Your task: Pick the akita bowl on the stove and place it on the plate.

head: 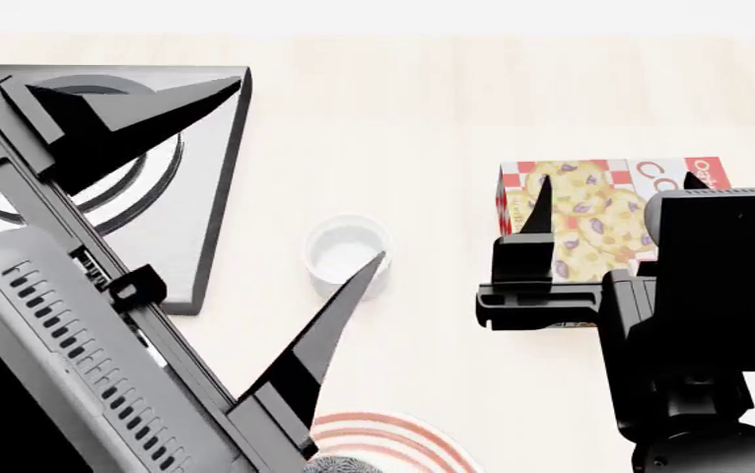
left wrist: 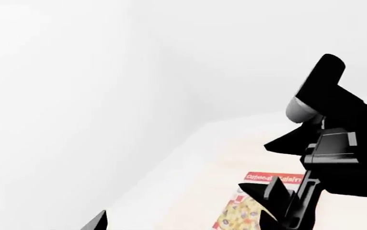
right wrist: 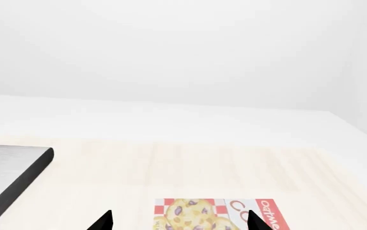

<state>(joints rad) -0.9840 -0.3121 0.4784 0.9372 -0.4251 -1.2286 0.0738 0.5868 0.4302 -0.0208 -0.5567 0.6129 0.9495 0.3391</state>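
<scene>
The stove (head: 207, 197) is a dark grey slab at the head view's upper left, and its corner also shows in the right wrist view (right wrist: 11, 167). My left arm covers most of the burner, but the akita bowl is not on it. My left gripper (head: 299, 173) is open and empty, held high between the stove and a white cup (head: 345, 251). The red-ringed plate (head: 404, 436) lies at the bottom edge, with the speckled grey akita bowl at its near side. My right gripper (head: 614, 187) is open and empty over a cookie box.
The cookie box (head: 588, 212) lies flat on the pale wooden table to the right, also seen in the wrist views (right wrist: 215, 213) (left wrist: 244, 211). The right arm (left wrist: 337, 143) crosses the left wrist view. A white wall stands behind the table.
</scene>
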